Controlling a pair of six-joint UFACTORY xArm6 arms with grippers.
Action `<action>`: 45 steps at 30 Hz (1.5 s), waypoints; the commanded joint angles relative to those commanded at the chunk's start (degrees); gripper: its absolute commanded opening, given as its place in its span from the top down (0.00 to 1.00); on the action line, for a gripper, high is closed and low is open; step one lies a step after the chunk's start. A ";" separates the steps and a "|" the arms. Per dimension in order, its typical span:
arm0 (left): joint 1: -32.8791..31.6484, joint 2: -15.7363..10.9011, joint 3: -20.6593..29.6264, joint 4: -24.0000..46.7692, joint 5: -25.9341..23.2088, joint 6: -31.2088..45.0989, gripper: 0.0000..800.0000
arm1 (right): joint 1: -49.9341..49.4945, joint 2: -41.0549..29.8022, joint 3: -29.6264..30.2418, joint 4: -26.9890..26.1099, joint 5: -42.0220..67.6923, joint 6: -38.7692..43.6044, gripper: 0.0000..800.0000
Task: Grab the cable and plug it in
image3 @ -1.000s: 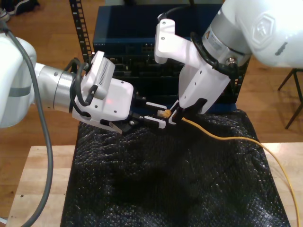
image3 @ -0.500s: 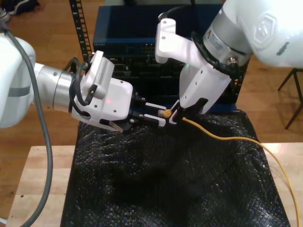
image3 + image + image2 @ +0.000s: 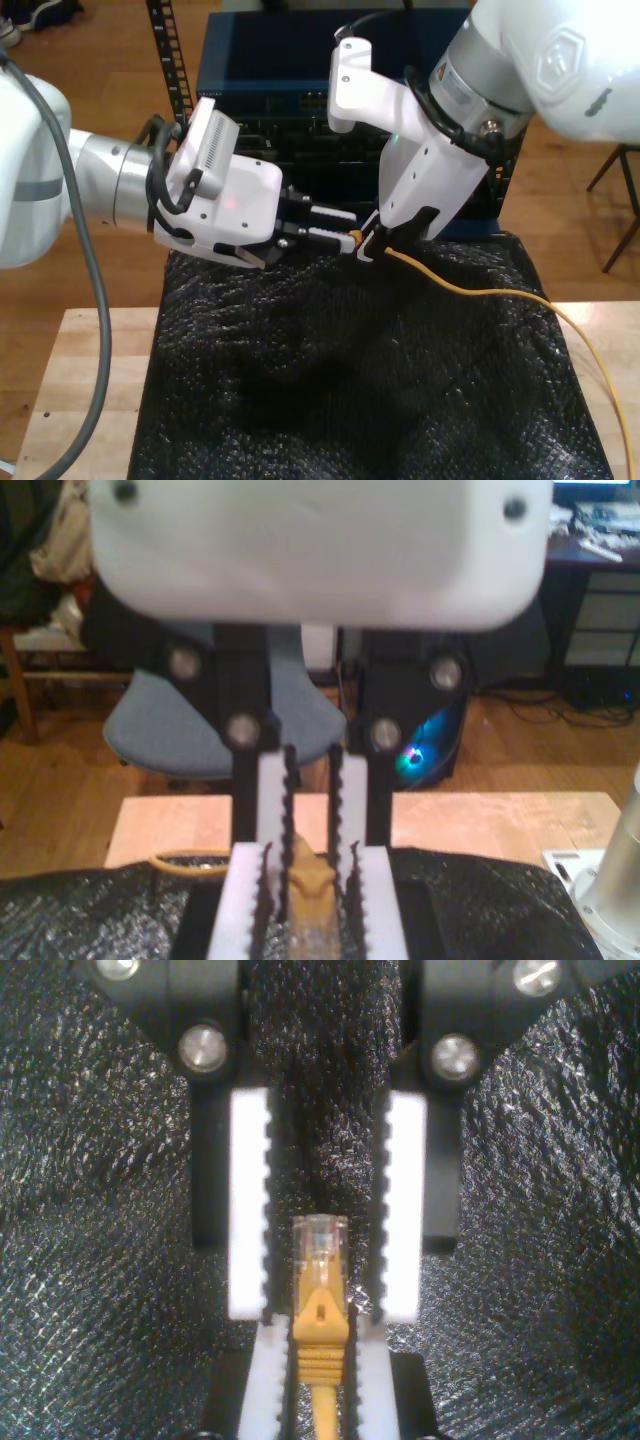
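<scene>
No legible words, numbers or brand names anywhere. Only an embossed hexagonal emblem [image 3: 556, 52], without readable letters, on the white arm housing above the cable [image 3: 470, 292]. Faint pale marks on the front of the blue rack unit [image 3: 262, 97] behind that cable, too blurred to read.
</scene>
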State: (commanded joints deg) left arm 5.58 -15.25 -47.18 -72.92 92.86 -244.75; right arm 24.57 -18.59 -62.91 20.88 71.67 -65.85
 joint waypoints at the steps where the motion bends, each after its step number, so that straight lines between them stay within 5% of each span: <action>1: 0.00 0.00 0.00 0.00 0.00 0.00 0.77 | 0.00 -0.09 -0.09 0.18 0.00 0.00 0.99; 45: 3.34 0.09 0.35 0.00 2.02 0.00 0.77 | -0.44 -1.58 -0.35 0.44 0.00 -0.09 0.99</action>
State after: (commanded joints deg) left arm 8.92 -15.16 -46.82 -72.92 94.88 -244.75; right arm 24.13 -20.18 -63.26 21.32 71.67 -65.93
